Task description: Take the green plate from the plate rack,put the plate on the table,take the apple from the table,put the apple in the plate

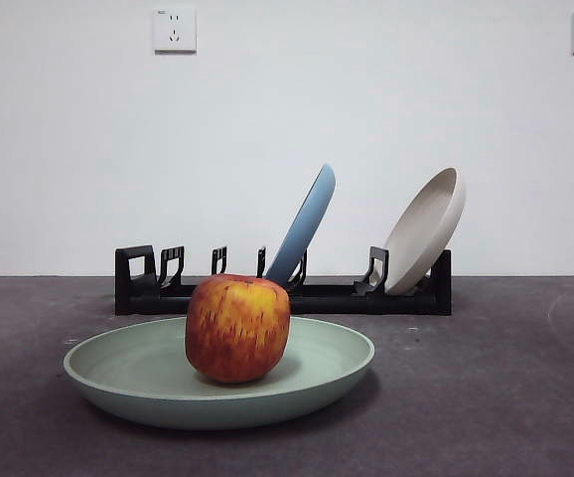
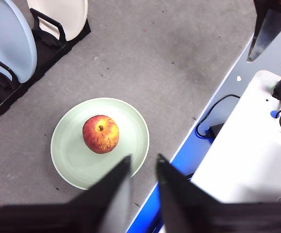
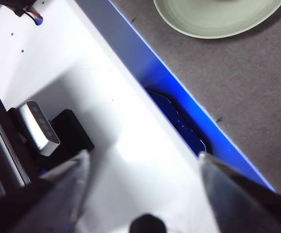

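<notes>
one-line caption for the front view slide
Apple sits in the green plate on the table, with blue plate and beige plate still racked behind.

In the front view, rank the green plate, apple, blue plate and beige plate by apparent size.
1. green plate, nearest the camera
2. apple
3. beige plate and blue plate: both tilted in the rack farther back, so no reliable order

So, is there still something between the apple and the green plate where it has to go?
No, nothing visible. The apple already sits inside the green plate, on the table in front of the plate rack. Neither gripper holds anything.
</notes>
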Controlling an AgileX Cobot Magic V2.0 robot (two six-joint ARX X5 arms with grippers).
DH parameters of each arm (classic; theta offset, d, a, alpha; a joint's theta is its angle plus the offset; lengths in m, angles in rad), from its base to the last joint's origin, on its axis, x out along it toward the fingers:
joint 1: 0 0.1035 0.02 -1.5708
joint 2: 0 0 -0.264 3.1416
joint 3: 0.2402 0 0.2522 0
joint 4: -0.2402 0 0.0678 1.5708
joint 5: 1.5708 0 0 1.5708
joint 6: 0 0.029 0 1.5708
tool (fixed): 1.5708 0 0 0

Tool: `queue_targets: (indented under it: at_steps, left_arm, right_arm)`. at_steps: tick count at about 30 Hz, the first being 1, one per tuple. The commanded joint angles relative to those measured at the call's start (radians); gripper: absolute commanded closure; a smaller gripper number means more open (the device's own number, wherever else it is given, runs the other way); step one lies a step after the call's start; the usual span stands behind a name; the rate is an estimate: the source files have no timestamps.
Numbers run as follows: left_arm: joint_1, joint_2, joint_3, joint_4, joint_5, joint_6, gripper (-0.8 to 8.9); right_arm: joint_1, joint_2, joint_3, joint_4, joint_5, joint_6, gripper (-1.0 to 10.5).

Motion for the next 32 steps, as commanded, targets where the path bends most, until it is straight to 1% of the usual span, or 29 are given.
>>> queue_targets:
  at_steps: [1, 26, 28, 32]
  left_arm:
    - [-0.002, -0.002, -0.003, -0.001, -0.002, -0.010, 8.21]
    - [-0.002, -0.002, -0.003, 0.000, -0.005, -0.009, 8.18]
    - [-0.001, -0.002, -0.003, 0.007, -0.045, 0.017, 8.16]
    - [0.012, -0.008, -0.003, 0.006, -0.080, 0.017, 8.16]
  right_arm:
    - [0.001, -0.001, -0.008, 0.019, 0.000, 0.001, 9.5]
    - [0.001, -0.006, -0.008, 0.018, 0.011, 0.006, 9.5]
    - [0.001, -0.006, -0.008, 0.018, 0.012, 0.006, 9.5]
    - [0.001, -0.006, -0.008, 0.018, 0.012, 0.006, 9.5]
